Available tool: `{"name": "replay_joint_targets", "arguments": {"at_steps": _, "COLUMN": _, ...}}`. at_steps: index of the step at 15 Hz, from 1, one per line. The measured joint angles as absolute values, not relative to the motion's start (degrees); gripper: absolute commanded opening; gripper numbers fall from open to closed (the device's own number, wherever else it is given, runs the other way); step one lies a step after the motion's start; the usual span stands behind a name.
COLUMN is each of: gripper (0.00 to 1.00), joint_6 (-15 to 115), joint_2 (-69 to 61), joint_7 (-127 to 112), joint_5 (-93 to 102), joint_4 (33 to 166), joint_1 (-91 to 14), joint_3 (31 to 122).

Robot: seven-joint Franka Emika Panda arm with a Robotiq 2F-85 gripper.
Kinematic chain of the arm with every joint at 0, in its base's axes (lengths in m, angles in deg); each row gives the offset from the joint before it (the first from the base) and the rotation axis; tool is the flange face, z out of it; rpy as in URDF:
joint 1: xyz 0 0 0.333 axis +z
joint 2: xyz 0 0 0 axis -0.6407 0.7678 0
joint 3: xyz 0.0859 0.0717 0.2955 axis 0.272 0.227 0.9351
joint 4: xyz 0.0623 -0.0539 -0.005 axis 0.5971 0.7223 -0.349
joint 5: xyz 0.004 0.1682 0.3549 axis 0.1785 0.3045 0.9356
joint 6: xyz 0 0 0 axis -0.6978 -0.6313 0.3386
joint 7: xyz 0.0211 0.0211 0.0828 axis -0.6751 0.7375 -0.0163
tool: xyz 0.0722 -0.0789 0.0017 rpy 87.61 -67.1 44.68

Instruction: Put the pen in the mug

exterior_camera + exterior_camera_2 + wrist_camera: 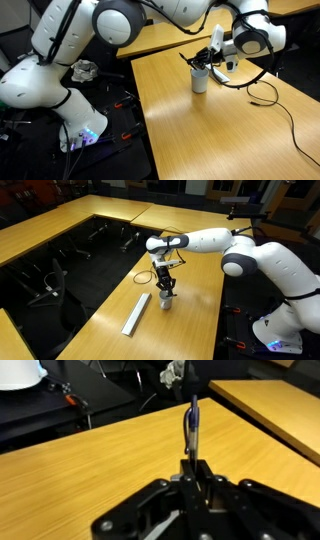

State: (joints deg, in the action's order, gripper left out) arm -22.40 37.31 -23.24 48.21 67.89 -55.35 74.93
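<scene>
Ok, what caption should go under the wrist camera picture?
The gripper pinches the pen, with the wooden table beyond.

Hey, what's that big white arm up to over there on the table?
The white robot arm's hand is gripping a thin blue pen and holding it close above a small white cylindrical mug on the wooden table. The pen does not look to be inside the mug yet.

Arm (215, 240) stretched out, gripper (166, 286) steeply tilted.
The white arm reaches forward with its wrist (160, 246) bent; the gripper is steeply tilted, fingers (199, 470) pinched close on the pen (191, 422).
</scene>
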Motion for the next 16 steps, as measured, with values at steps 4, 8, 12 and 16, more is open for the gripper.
{"name": "replay_joint_targets", "arguments": {"at_steps": 4, "gripper": 0.37, "joint_6": -21.87, "joint_2": 40.98, "joint_7": -25.38, "joint_5": 45.73, "joint_4": 61.49, "joint_1": -55.81, "joint_3": 74.89}}
{"name": "replay_joint_targets", "arguments": {"at_steps": 8, "gripper": 0.66, "joint_6": -19.27, "joint_2": 42.0, "joint_7": -25.78, "joint_5": 41.75, "joint_4": 57.68, "joint_1": -55.03, "joint_3": 74.69}}
{"name": "replay_joint_targets", "arguments": {"at_steps": 12, "gripper": 0.97, "joint_6": -13.62, "joint_2": 41.44, "joint_7": -25.44, "joint_5": 37.34, "joint_4": 55.43, "joint_1": -52.22, "joint_3": 73.95}}
{"name": "replay_joint_targets", "arguments": {"at_steps": 16, "gripper": 1.0, "joint_6": -7.03, "joint_2": 37.78, "joint_7": -22.38, "joint_5": 31.1, "joint_4": 55.77, "joint_1": -48.06, "joint_3": 72.36}}
